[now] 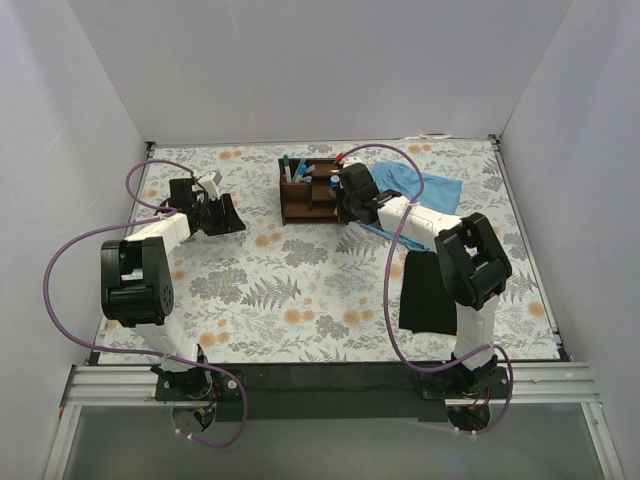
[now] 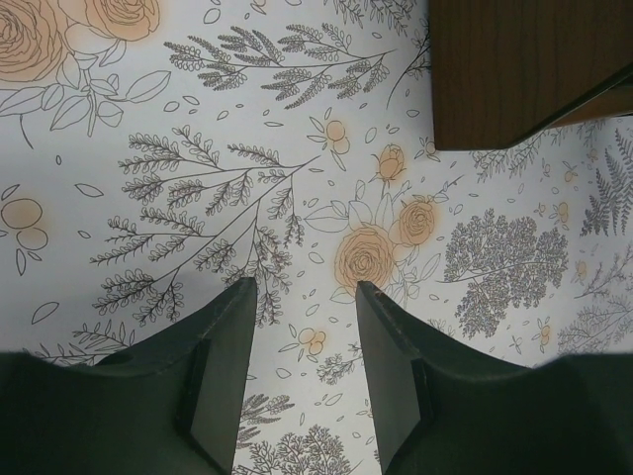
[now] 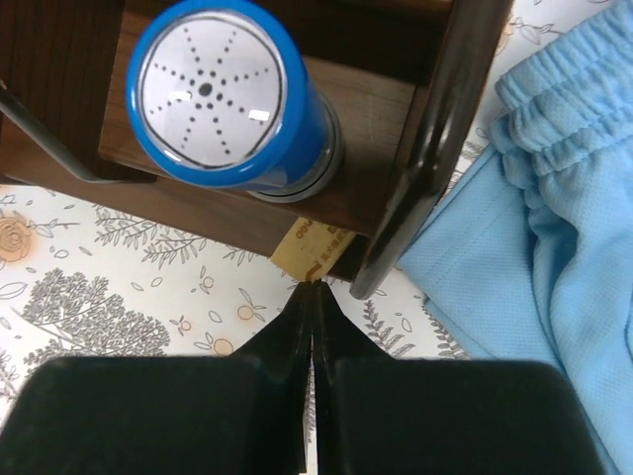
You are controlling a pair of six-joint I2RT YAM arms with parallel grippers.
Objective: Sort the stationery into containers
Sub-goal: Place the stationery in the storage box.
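The little tan block (image 3: pixel 312 252) lies against the outer edge of the wooden organizer (image 3: pixel 376 109), just beside the shelf that holds the blue-and-white cylinder (image 3: pixel 223 94). Your right gripper (image 3: pixel 314 297) has its fingers pressed together, with the tips touching the block. You can't tell whether they nip it. You're likely stowing the block, so next nudge it gently onto a shelf. Your left gripper (image 2: pixel 302 366) hangs spread above the table, holding nothing.

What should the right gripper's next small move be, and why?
Probably lift the right gripper slightly and ease it forward into the dark brown wooden organizer's open lower compartment. Its jaws look shut on the tiny tan block, which sits at the open front of that compartment, under the shelf holding the short blue-and-white cylinder.
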